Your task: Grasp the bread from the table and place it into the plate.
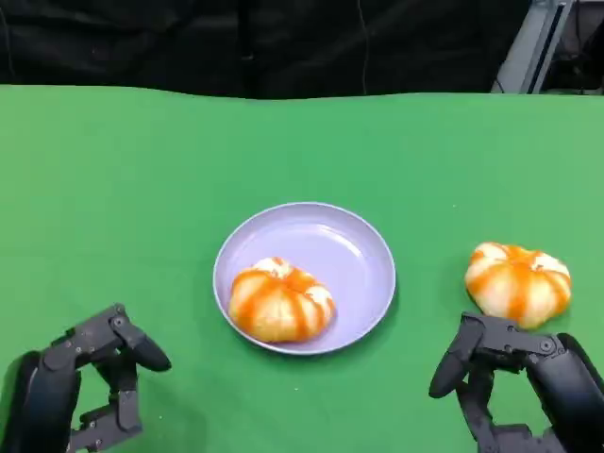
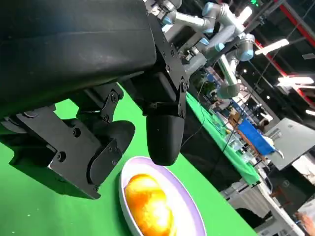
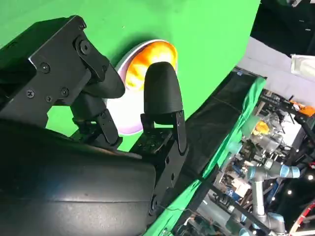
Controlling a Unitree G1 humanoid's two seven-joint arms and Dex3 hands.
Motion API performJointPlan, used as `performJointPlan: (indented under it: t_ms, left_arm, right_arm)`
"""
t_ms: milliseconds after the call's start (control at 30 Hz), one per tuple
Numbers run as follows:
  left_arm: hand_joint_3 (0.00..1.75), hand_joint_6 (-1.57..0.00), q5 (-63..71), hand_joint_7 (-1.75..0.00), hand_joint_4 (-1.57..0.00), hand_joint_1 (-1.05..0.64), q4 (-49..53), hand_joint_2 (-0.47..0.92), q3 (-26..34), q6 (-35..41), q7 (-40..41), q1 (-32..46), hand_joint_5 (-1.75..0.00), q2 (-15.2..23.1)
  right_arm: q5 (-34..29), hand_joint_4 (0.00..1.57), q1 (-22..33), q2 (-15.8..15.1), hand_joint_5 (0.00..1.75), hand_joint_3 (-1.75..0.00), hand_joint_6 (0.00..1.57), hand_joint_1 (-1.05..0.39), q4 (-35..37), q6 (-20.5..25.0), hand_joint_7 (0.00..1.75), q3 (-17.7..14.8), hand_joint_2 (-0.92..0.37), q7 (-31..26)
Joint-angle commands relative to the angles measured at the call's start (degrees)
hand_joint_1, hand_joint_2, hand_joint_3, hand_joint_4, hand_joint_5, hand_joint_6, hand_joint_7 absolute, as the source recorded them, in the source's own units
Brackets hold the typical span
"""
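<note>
A round orange-striped bread (image 1: pixel 279 300) lies in the lilac plate (image 1: pixel 363 255) at the table's middle; the left wrist view shows this bread (image 2: pixel 147 204) in the plate (image 2: pixel 189 209), and the right wrist view shows the bread (image 3: pixel 150 56) in the plate (image 3: pixel 125 118) too. A second bread (image 1: pixel 518 281) lies on the green cloth to the plate's right. My right hand (image 1: pixel 514 382) hovers just in front of that second bread, fingers nearly closed, holding nothing. My left hand (image 1: pixel 90 382) sits near the front left, also holding nothing, fingers nearly closed.
The green table (image 1: pixel 142 189) stretches wide around the plate. A dark backdrop runs behind its far edge. The wrist views show a lab with other robot arms (image 2: pixel 221 29) beyond the table.
</note>
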Motion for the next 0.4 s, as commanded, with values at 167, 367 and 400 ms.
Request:
performJointPlan:
  t_ms: [167,367,400]
  left_arm:
    - [1.46,-0.81,-0.63,-1.47,-0.86,0.06,1.33,0.29,0.89,-1.38,-1.55,-0.80,-1.73,-0.75]
    - [1.48,-0.83,-1.44,-1.46,-0.87,0.08,1.57,0.30,0.89,-1.65,-1.97,-1.19,-1.73,-1.75]
    - [1.48,-0.83,-1.44,-1.46,-0.87,0.08,1.62,0.29,0.94,-1.66,-2.05,-1.23,-1.73,-1.78]
  right_arm:
    - [0.46,0.85,-0.34,-0.81,1.66,-1.43,0.79,0.13,0.34,-0.21,1.35,-0.85,-0.33,-0.07]
    - [0.36,0.84,-0.09,-0.86,1.64,-1.42,0.79,0.14,0.10,-0.44,1.34,-0.79,-0.34,-0.13]
    - [0.29,0.84,-0.12,-0.91,1.64,-1.41,0.79,0.14,0.17,-0.62,1.34,-0.81,-0.34,-0.18]
